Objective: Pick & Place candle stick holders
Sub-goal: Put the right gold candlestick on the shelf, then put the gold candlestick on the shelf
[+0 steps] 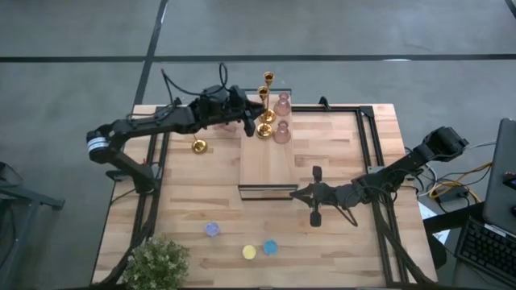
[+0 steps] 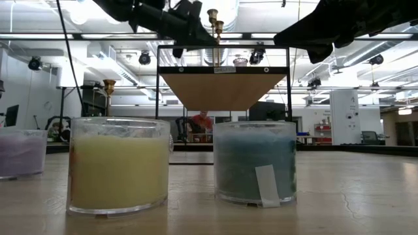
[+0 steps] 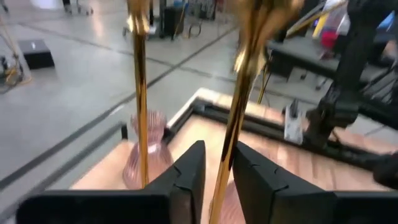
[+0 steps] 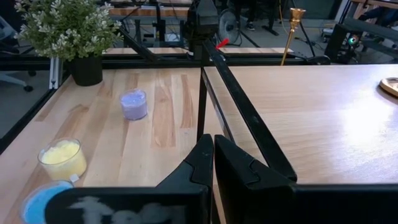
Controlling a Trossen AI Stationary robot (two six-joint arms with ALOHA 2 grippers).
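Note:
On the far end of the light-wood block (image 1: 266,165) stand two gold candle stick holders (image 1: 264,95) (image 1: 268,78) and two pink vase-like ones (image 1: 282,105) (image 1: 281,132), all on their bases. My left gripper (image 1: 253,122) (image 3: 219,171) is open, level, its fingers on either side of the nearer gold holder's stem (image 3: 229,149). A third gold holder (image 1: 199,146) stands on the table to the left. The purple (image 1: 212,229), yellow (image 1: 249,252) and blue (image 1: 270,246) cups sit near the front edge. My right gripper (image 1: 297,193) (image 4: 213,158) is shut, beside the block's near right corner. My left gripper stands astride the thin stem (image 3: 225,163) of the nearer gold holder, coming level from the table's left. A gap shows between the stem and one finger (image 3: 191,171). The other finger (image 3: 250,177) lies close to the stem; whether it touches, I cannot tell. The holder stands upright on its base.
A green leafy plant (image 1: 157,262) stands at the near left corner. A black frame (image 1: 367,141) runs along the table's edges. The second gold stem (image 3: 140,93) and a pink vase (image 3: 146,152) stand close beyond my left fingers. A keyboard (image 1: 492,250) lies off the right side.

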